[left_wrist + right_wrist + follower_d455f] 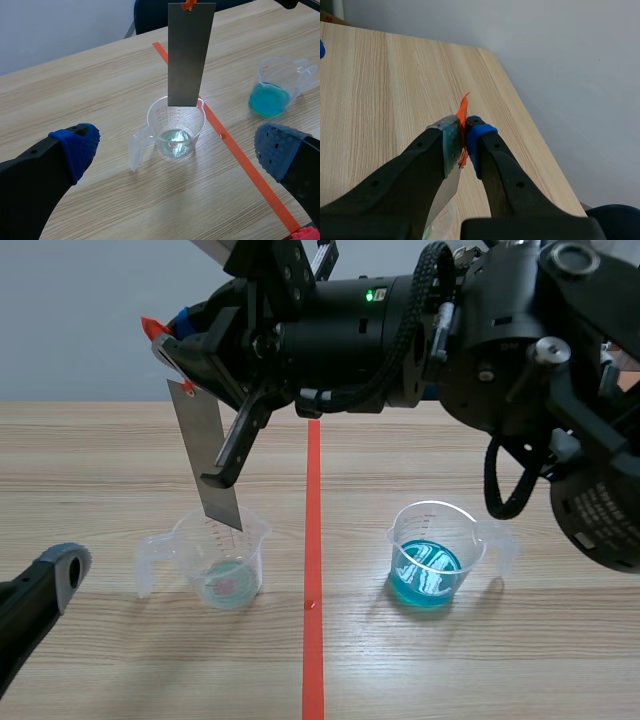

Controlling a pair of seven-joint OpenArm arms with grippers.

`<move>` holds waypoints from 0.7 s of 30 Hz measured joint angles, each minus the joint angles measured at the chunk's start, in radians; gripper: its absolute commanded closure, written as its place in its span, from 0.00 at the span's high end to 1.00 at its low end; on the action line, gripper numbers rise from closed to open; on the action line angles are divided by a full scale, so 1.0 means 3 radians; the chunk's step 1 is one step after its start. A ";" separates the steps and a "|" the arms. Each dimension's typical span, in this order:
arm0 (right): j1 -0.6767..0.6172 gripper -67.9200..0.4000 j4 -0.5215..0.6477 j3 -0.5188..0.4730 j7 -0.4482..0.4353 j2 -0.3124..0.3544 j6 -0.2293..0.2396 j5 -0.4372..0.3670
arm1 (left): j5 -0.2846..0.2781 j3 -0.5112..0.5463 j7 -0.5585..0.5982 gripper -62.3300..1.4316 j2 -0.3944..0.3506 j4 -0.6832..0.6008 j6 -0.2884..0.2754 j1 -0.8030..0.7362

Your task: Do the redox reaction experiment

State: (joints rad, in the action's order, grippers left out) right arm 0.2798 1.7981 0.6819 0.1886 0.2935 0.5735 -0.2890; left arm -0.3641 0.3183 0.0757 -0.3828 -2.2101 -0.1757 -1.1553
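Metal strip [210,455] hung over left beaker [222,560].
Right hand [463,136] clamps the orange tie at the strip's top; its lower edge sits at the rim, possibly just inside. Left beaker: shallow pale-green liquid. Right beaker [435,555]: blue liquid. Left hand [177,147] spread wide, high over the bench [100,460].

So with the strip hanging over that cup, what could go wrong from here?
1. The right pincer holds the metal strip only by the orange tie at its top, and the strip hangs tilted, so it might slip or swing.
2. The strip's lower end looks close to the rim of the cup of pale liquid. Lowered off-centre, it could catch the rim and tip the cup, spilling the liquid.
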 measured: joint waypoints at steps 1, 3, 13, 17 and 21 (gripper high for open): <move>0.0000 0.02 0.0000 0.0000 0.0000 0.0000 0.0000 0.0000 | 0.0000 0.0000 0.0000 1.00 0.0000 0.0000 0.0000 0.0000; 0.0000 0.02 0.0000 0.0000 0.0000 0.0000 0.0000 0.0000 | 0.0000 0.0000 0.0000 1.00 0.0000 0.0000 0.0000 0.0000; 0.0000 0.02 0.0000 0.0000 0.0000 0.0000 0.0000 0.0000 | 0.0000 0.0000 0.0000 1.00 0.0000 0.0000 0.0000 0.0000; -0.0008 0.02 0.0000 -0.0031 0.0000 0.0000 0.0014 -0.0001 | 0.0000 0.0000 0.0000 1.00 0.0000 0.0000 0.0000 0.0000; -0.0078 0.02 0.0023 -0.0231 -0.0018 0.0020 0.0011 0.0000 | 0.0000 0.0000 0.0000 1.00 0.0000 0.0000 0.0000 0.0000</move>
State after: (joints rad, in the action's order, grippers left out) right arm 0.2565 1.8050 0.6125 0.1833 0.2996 0.5770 -0.2890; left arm -0.3641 0.3183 0.0757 -0.3828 -2.2101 -0.1757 -1.1553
